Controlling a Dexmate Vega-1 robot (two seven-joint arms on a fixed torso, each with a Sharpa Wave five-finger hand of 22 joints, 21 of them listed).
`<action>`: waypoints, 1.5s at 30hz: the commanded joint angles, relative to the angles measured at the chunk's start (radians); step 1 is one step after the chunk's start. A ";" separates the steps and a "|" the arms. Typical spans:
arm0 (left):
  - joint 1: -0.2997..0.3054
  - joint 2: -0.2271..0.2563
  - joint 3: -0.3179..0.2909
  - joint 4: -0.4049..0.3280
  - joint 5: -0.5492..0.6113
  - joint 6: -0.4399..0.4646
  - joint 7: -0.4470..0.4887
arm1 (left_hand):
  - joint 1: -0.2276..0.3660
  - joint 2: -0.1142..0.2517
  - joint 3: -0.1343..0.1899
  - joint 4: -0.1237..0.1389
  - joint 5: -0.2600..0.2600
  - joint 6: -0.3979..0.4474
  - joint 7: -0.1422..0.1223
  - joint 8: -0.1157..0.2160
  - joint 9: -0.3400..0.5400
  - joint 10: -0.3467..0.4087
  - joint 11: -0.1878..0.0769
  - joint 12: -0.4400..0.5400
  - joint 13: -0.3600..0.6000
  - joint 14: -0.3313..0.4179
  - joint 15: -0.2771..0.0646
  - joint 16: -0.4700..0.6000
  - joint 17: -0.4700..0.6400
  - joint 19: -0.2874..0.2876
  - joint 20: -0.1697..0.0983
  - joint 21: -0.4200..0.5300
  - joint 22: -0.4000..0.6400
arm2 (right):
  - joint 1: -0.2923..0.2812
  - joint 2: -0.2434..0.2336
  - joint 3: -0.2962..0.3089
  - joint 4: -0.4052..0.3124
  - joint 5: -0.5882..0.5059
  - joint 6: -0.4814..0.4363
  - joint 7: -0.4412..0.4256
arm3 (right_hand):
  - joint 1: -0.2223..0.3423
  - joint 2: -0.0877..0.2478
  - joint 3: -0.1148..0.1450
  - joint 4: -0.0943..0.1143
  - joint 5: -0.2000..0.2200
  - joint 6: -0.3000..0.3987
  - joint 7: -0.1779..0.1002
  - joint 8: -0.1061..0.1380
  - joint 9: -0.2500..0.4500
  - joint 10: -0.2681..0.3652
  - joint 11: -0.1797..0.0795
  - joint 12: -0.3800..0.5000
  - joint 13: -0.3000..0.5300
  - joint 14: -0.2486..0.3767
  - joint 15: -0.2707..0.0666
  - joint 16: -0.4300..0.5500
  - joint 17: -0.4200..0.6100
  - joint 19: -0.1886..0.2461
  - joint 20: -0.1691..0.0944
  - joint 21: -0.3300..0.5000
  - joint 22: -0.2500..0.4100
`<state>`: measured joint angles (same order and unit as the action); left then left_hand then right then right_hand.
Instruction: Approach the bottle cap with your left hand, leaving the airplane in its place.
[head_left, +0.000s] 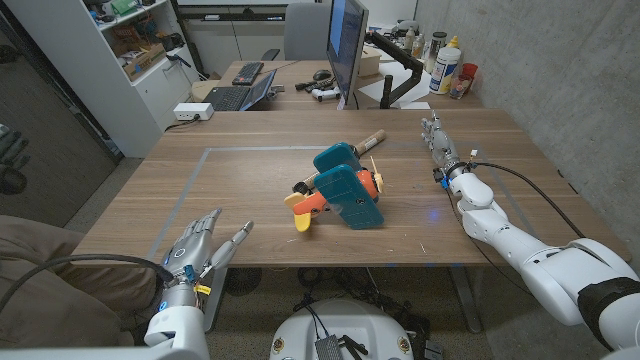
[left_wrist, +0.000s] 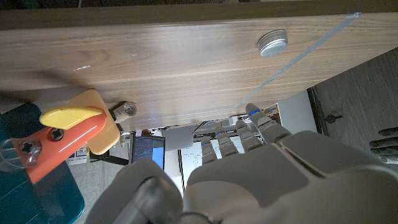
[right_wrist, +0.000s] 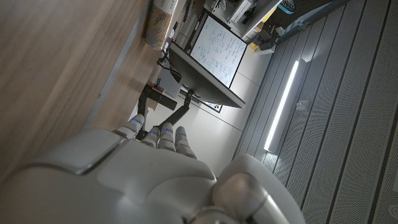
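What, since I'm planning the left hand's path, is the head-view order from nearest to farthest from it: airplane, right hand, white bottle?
1. airplane, centre, ahead-right of it.
2. right hand, far right side.
3. white bottle, farthest back, beyond the right hand.

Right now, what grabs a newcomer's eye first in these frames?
The teal toy airplane with orange nose and yellow propeller dominates the middle of the wooden table. In the left wrist view, a small silver metal bottle cap lies alone on bare wood, apart from the plane. The left hand waits at the table's near edge, holding nothing, fingers spread, while the right hand stretches out along the far right side.
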<state>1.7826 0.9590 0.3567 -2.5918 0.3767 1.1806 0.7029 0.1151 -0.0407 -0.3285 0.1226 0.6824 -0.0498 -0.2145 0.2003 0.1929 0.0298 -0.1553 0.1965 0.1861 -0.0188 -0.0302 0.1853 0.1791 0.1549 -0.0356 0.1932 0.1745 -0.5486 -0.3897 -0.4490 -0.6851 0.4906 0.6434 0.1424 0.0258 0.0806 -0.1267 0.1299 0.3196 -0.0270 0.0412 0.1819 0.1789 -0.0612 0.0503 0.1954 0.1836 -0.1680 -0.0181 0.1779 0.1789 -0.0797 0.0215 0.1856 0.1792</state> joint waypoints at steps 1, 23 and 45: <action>0.043 -0.020 -0.049 -0.008 -0.039 -0.012 0.027 | 0.002 -0.011 0.000 0.007 0.012 0.009 -0.005 0.011 0.005 0.006 -0.006 0.011 0.003 0.008 -0.153 0.002 0.003 0.013 -0.083 0.006 0.004 | 0.005 -0.002 0.001 -0.012 0.002 -0.004 -0.001 | -0.009 0.005 -0.006 0.005 0.006 -0.007 0.004 0.005 0.004 -0.008 -0.002 0.008 0.002 -0.013 0.001 0.003 0.002 -0.009 0.002 0.004 0.001; 0.051 -0.003 -0.074 -0.017 -0.096 0.068 0.004 | 0.000 -0.015 0.000 0.009 0.031 0.007 -0.006 0.010 0.004 -0.001 -0.004 0.009 0.003 0.007 -0.152 -0.001 0.003 0.010 -0.083 0.003 0.004 | 0.041 -0.006 0.007 0.052 -0.007 0.035 0.001 | -0.009 0.005 -0.007 0.005 0.007 -0.008 0.005 0.005 0.004 -0.009 -0.003 0.009 0.002 -0.014 0.001 0.004 0.002 -0.010 0.004 0.006 0.001; 0.117 -0.053 -0.190 -0.002 -0.169 0.046 0.004 | -0.001 -0.016 0.000 0.010 0.039 0.010 -0.006 0.012 0.004 0.007 -0.004 0.012 0.003 0.025 -0.152 0.005 0.003 0.029 -0.070 0.009 0.004 | 0.046 -0.009 0.008 0.068 -0.006 0.044 -0.006 | -0.009 0.006 -0.009 0.006 0.007 -0.008 0.004 0.006 0.004 -0.009 -0.002 0.010 0.002 -0.013 0.001 0.005 0.002 -0.010 0.006 0.007 0.001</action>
<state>1.8723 0.9310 0.2147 -2.6074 0.2414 1.2453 0.7131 0.1111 -0.0446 -0.3241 0.1269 0.7140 -0.0444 -0.2199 0.2079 0.1928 0.0298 -0.1552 0.2034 0.1862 -0.0045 -0.0306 0.1852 0.1790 0.1733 -0.0391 0.1932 0.1745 -0.5073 -0.3963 -0.4416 -0.6271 0.4858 0.6828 0.1411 0.0258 0.0806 -0.1308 0.1340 0.3196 -0.0270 0.0413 0.1819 0.1789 -0.0610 0.0503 0.2012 0.1836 -0.1680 -0.0181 0.1779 0.1789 -0.0833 0.0252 0.1856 0.1768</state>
